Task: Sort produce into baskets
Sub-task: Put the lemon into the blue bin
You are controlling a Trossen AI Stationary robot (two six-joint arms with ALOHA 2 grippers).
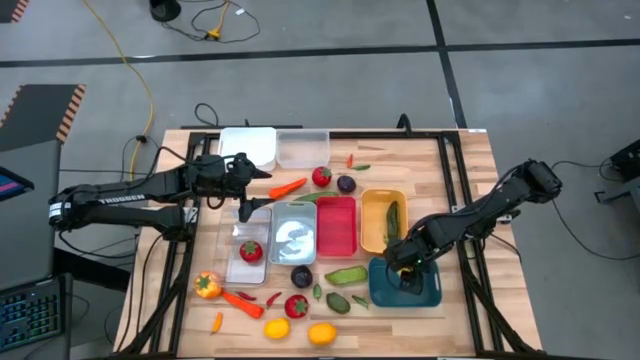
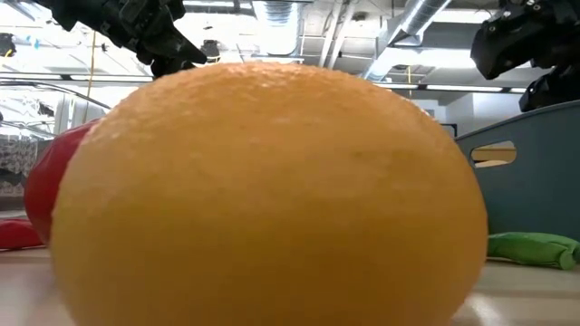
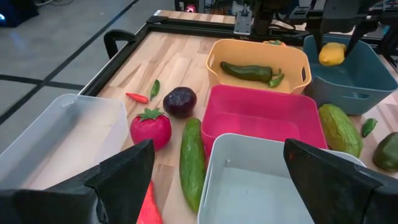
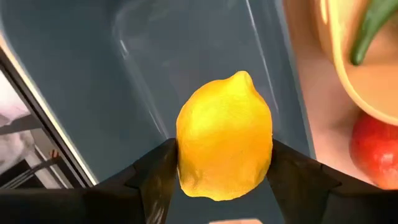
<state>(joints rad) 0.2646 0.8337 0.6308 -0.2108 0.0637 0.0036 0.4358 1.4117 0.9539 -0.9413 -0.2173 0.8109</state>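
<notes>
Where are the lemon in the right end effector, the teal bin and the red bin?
lemon point(image 4: 225, 137): right wrist view, middle of its yellow peel.
teal bin point(image 3: 367, 87): left wrist view, its outer side wall.
red bin point(image 1: 336, 243): high view, its bare floor.

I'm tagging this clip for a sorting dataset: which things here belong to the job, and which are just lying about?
Job:
right gripper holding a lemon over the teal bin
left gripper, open, above the silver-grey bin
red bin, yellow-orange bin
loose produce: cucumber, plum, strawberry

Lying about:
yellow cable on the floor
</notes>
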